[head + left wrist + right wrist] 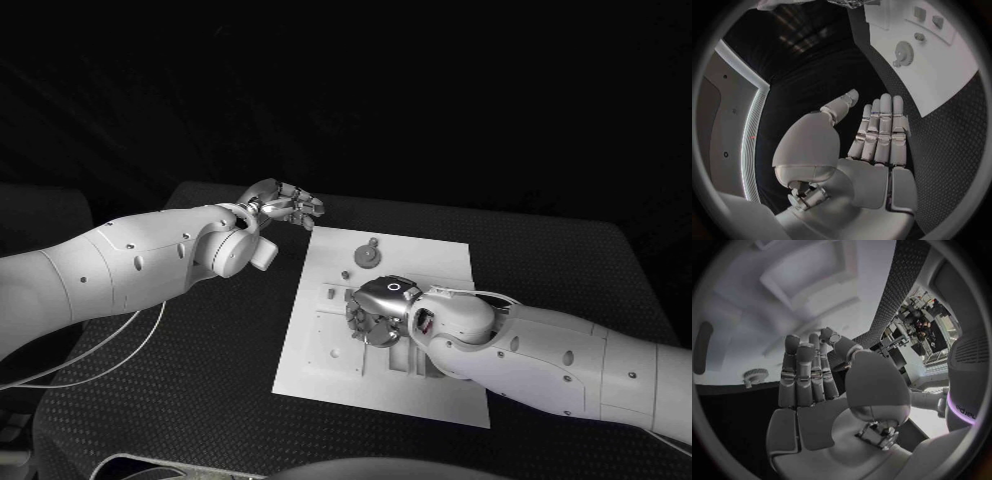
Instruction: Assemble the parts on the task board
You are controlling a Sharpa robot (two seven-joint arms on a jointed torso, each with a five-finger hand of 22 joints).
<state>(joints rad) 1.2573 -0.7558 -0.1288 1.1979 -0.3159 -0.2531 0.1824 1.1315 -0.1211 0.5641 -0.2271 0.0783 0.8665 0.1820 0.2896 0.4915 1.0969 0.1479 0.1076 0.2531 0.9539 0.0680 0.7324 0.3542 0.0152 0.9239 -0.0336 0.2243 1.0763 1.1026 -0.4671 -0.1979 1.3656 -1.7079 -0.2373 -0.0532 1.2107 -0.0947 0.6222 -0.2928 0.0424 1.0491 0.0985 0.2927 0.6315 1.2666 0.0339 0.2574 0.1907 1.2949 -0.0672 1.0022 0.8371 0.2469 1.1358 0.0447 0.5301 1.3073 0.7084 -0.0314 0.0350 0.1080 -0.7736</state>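
Note:
The white task board (433, 262) lies in the middle of the black table. A round grey toothed part (369, 256) sits near its far edge, with a small grey piece (348, 275) just in front of it. My right hand (378, 310) hovers over the board's middle, fingers pointing down at it. In the right wrist view that hand (807, 385) has bent fingers and holds nothing, and the toothed part (754, 375) lies beyond it. My left hand (283, 208) floats off the board's far left corner. Its fingers (879, 132) are straight and empty, with the toothed part (903, 51) on the board (948, 80) ahead.
Black table surface (188, 380) surrounds the board on all sides, with free room to its left and right. A thin pale cable (94, 352) hangs under my left arm. Raised blocks and slots (411, 360) sit on the board under my right forearm.

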